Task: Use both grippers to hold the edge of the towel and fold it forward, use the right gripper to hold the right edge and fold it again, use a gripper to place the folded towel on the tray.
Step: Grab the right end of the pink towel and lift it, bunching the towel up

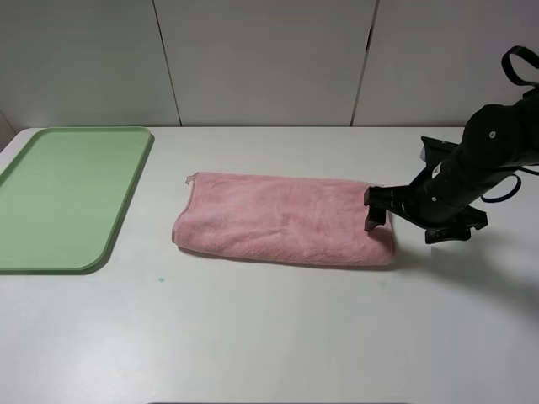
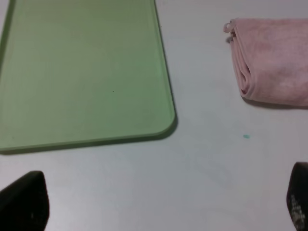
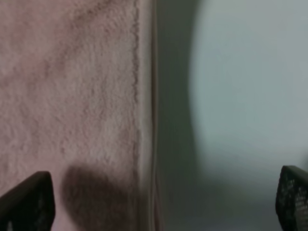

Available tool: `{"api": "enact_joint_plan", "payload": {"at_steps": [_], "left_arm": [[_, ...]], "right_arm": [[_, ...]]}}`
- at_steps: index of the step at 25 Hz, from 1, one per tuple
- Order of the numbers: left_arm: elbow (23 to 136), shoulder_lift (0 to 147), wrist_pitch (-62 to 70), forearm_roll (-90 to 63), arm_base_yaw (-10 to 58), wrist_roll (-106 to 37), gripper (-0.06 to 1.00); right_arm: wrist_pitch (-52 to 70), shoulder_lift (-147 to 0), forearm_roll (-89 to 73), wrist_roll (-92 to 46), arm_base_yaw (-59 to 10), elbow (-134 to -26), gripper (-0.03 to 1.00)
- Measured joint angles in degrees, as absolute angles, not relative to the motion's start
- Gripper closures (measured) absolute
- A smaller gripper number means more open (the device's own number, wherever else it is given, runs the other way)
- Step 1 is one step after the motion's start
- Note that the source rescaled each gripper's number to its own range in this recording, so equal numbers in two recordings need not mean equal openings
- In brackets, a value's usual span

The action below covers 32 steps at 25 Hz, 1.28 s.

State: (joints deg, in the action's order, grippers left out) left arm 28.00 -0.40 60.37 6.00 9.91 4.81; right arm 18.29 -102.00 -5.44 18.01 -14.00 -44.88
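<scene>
The pink towel (image 1: 282,217) lies folded into a long strip in the middle of the white table. Its small corner loop (image 1: 189,178) sticks out at the far left end. The light green tray (image 1: 67,194) lies flat at the left, with nothing on it. My right gripper (image 1: 413,220) is open and low over the towel's right end. In the right wrist view the gripper (image 3: 159,202) straddles the stitched edge of the towel (image 3: 144,96), with one finger over the cloth (image 3: 72,86) and one over bare table. My left gripper (image 2: 161,202) is open over bare table, and its view shows the tray (image 2: 82,72) and the towel's left end (image 2: 274,62).
A small teal speck (image 1: 158,279) marks the table in front of the towel's left end. A pale panelled wall (image 1: 269,59) stands behind the table. The left arm is outside the exterior high view.
</scene>
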Motion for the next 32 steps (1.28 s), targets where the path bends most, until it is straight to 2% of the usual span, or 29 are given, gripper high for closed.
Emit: {"api": "enact_joint_plan", "payload": {"at_steps": [15, 16, 18, 21, 22, 23, 24, 32], "left_arm": [[28.0, -0.4, 60.37, 6.0, 9.91, 4.81, -0.06], [28.0, -0.4, 60.37, 6.0, 9.91, 4.81, -0.06], [28.0, -0.4, 60.37, 6.0, 9.91, 4.81, -0.06], [28.0, -0.4, 60.37, 6.0, 9.91, 4.81, -0.06], [28.0, -0.4, 60.37, 6.0, 9.91, 4.81, -0.06], [28.0, -0.4, 60.37, 6.0, 9.91, 4.81, -0.06], [28.0, -0.4, 60.26, 6.0, 9.91, 4.81, -0.06], [28.0, -0.4, 60.26, 6.0, 9.91, 4.81, -0.06]], "right_arm": [[15.19, -107.43, -8.55, 18.0, -17.34, -45.52, -0.01], [15.19, -107.49, -8.5, 18.0, -17.34, -45.58, 0.04], [15.5, -107.56, -8.74, 18.07, -17.34, -45.58, 0.22], [16.31, -108.0, -9.72, 19.1, -17.34, -45.58, 0.62], [16.42, -108.06, -10.12, 19.82, -17.34, -45.58, 0.81], [16.42, -108.06, -10.29, 20.22, -17.46, -45.58, 0.9], [16.42, -108.06, -10.29, 20.65, -17.53, -45.58, 0.93], [17.97, -107.66, -9.02, 20.25, -17.64, -45.63, 0.93]]}}
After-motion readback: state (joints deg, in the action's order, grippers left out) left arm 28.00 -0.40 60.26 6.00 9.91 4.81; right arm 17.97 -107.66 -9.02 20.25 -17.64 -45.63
